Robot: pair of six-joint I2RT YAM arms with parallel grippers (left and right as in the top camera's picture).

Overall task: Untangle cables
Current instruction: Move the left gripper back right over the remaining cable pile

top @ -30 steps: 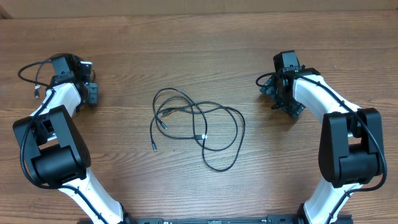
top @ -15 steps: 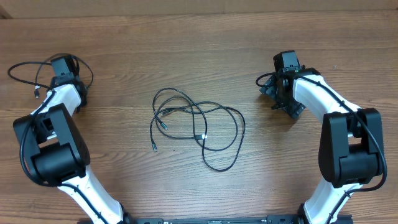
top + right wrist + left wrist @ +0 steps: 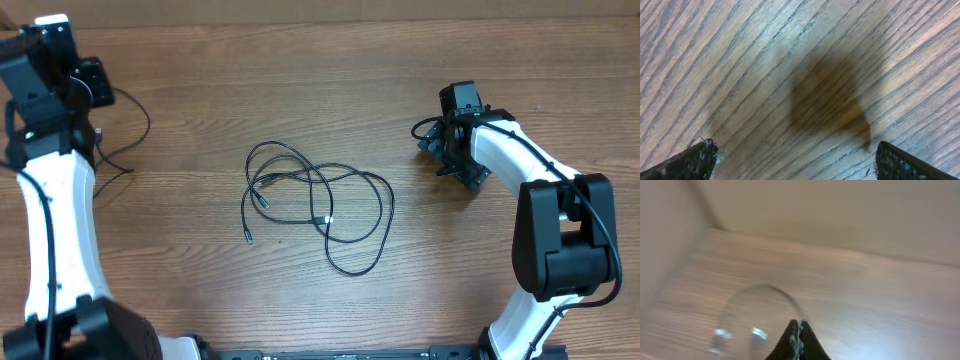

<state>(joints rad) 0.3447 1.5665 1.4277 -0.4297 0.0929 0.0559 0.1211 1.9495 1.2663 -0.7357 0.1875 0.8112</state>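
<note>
You have nothing legible in these views: no lettering, label, brand or number can be made out on the tabletop or on the cables.

Matt grained wood table; thin black cables (seemingly rubbery) look smooth.

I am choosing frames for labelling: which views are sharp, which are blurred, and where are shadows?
Overhead: sharp, evenly lit; the tangled cables lie crisp on the table. Left wrist: heavily smeared; the shut left gripper and a cable arc look hazy. Right wrist: sharp wood grain, a soft dark shadow between the open right gripper's fingertips.
</note>
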